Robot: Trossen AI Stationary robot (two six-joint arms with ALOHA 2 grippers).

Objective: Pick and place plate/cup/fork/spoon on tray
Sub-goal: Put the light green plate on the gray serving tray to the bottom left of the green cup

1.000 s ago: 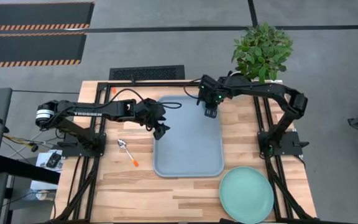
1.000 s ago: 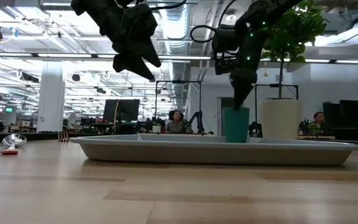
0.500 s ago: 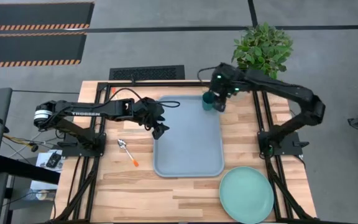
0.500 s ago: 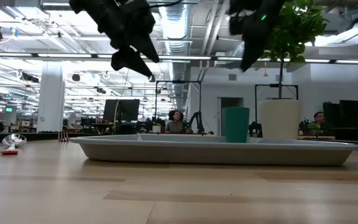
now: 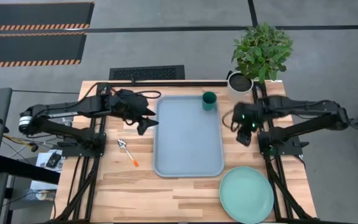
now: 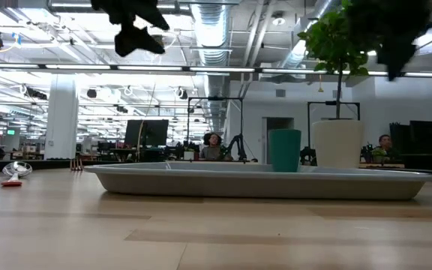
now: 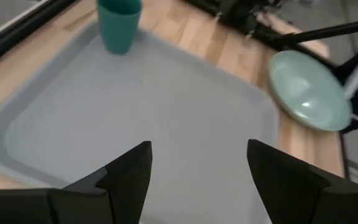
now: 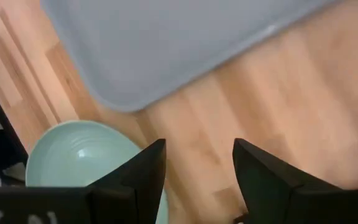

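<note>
The dark green cup (image 5: pixel 209 101) stands upright on its base in the far right corner of the blue-grey tray (image 5: pixel 188 146); it also shows in the low view (image 6: pixel 284 150) and the left wrist view (image 7: pixel 119 25). The mint-green plate (image 5: pixel 246 194) lies on the table near the tray's near right corner. The spoon (image 5: pixel 127 152) lies on the wood left of the tray. I cannot make out the fork. My left gripper (image 7: pixel 197 149) is open and empty above the tray's left edge. My right gripper (image 8: pixel 197 146) is open and empty above bare wood right of the tray.
A white pot with a leafy plant (image 5: pixel 240 81) stands at the table's far right, just beyond the cup. Black frame rails (image 5: pixel 267 143) run along the table's sides and far edge. Bare wood lies between the tray and the table's near edge.
My right gripper has left the cup standing on the tray, risen, and swung toward the table's right and near edges, to above the wood right of the tray. My left gripper has risen and drawn back toward the table's left edge. The cup has not moved.
</note>
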